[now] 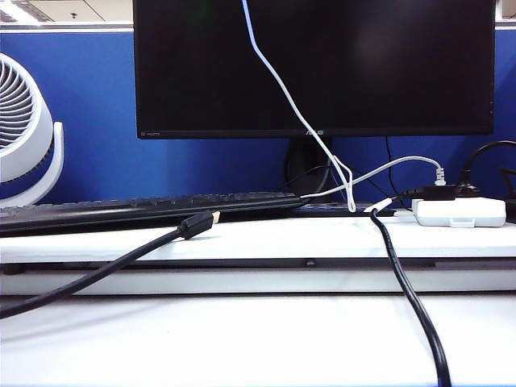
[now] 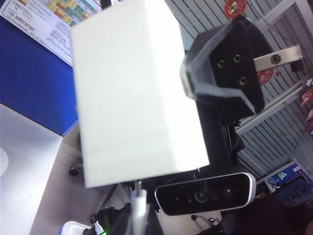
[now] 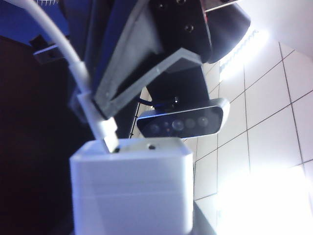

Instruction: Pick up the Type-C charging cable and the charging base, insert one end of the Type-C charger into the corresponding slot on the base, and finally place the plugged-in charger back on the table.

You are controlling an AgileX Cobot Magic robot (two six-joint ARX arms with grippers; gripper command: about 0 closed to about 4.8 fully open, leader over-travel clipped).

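The charging base, a plain white block, is held up in the air in my right gripper, which is shut on it; one clear finger lies against its side. My left gripper is shut on the Type-C charging cable just behind its white plug. The plug's tip meets a small slot on the base's end face; how deep it sits cannot be told. In the exterior view the white cable hangs down from above to the shelf, and neither gripper shows there.
A raised white shelf crosses the table. On it lie a black keyboard, a thick black cable with a gold plug and a wider white box. A monitor stands behind, a fan at left.
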